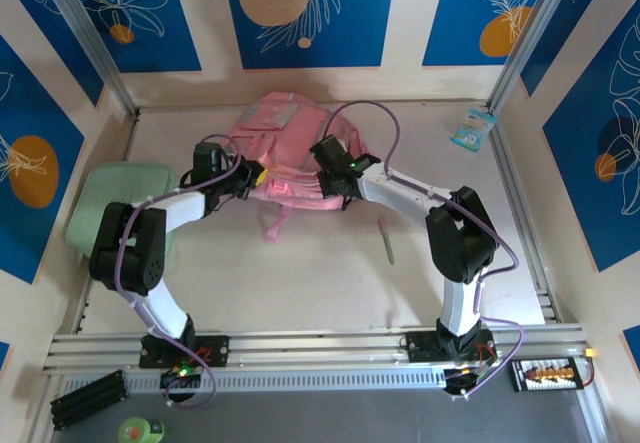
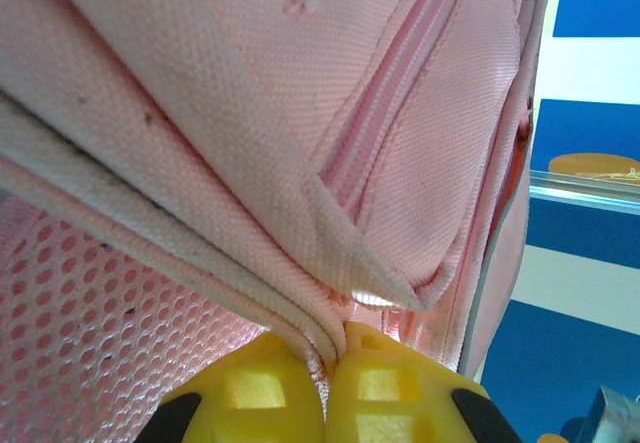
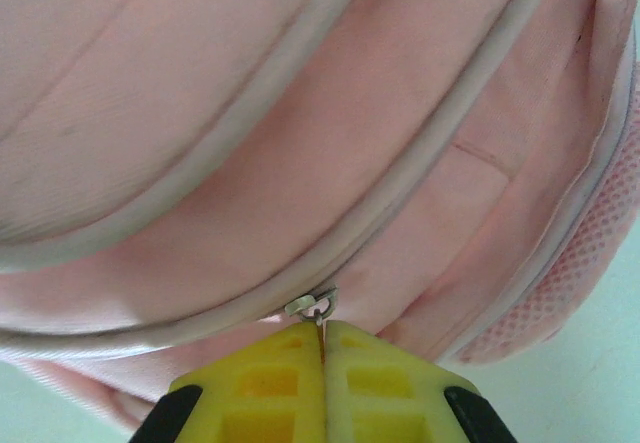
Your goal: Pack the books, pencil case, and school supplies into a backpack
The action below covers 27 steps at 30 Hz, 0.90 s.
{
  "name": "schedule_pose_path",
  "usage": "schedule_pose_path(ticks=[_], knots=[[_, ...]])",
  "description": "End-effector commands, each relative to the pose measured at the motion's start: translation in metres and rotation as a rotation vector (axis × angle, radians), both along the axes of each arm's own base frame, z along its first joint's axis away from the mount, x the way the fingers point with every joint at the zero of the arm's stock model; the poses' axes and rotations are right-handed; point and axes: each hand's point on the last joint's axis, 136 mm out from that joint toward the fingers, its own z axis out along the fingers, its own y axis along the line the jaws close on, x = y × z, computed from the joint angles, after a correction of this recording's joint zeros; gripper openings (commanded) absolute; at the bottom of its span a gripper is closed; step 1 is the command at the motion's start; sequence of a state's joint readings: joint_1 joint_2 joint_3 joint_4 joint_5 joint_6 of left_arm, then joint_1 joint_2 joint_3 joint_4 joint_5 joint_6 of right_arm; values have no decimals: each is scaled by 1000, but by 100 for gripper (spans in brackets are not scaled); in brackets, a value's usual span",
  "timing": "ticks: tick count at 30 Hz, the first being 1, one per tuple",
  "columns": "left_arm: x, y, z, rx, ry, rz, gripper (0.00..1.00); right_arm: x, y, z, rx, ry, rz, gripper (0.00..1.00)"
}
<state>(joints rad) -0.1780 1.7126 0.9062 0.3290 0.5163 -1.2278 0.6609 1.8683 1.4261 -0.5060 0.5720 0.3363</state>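
1. Backpack (image 1: 285, 143) lies flat at the far middle of the tabletop (image 1: 320, 283) in the top view. Both arms reach to its near edge, the left gripper (image 1: 252, 176) on its left part and the right gripper (image 1: 335, 181) on its right. A green pen (image 1: 387, 240) lies loose on the tabletop beside the right arm, apart from the bag, so I judge the packing unfinished. A mint-green case (image 1: 120, 198) sits at the left edge by the left arm and a small blue packet (image 1: 472, 128) lies far right, neither in the way
2. Left wrist view: the left gripper (image 2: 333, 348) has its yellow jaws pressed together on a seam fold of the backpack (image 2: 250, 113), next to a pink mesh panel (image 2: 80, 323). This looks like an anchoring hold
3. Right wrist view: the right gripper (image 3: 322, 338) has its jaws pinching the small metal zipper pull (image 3: 312, 305) on the backpack (image 3: 300, 113). The step in hand is probably working the zip, though I cannot tell whether it is being opened or closed. The next move calls for a steady pull along the zip's curve while the other arm keeps the cloth taut. Soft fabric may bunch, and the thin pull could slip out
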Motion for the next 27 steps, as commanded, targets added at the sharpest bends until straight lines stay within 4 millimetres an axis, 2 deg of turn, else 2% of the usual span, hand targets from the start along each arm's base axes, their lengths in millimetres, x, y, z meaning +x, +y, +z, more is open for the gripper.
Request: schedule_pose_path(ticks=[1, 4, 8, 15, 23, 24, 26, 27], knots=[[8, 8, 2, 32, -29, -4, 0, 0, 13, 0, 26, 16, 170, 6], [9, 8, 2, 31, -29, -6, 0, -3, 30, 0, 89, 32, 246, 14], [8, 8, 5, 35, -33, -13, 0, -4, 34, -3, 136, 61, 259, 23], [9, 8, 7, 46, -38, -19, 0, -3, 23, -17, 113, 102, 199, 25], [9, 9, 7, 53, -38, -18, 0, -7, 14, -22, 113, 143, 157, 26], [10, 9, 8, 54, -40, -19, 0, -7, 13, -23, 114, 147, 153, 24], [10, 9, 8, 61, -43, -22, 0, -8, 12, -23, 116, 148, 141, 11], [12, 9, 9, 67, -47, -25, 0, -8, 10, -22, 119, 146, 134, 7]])
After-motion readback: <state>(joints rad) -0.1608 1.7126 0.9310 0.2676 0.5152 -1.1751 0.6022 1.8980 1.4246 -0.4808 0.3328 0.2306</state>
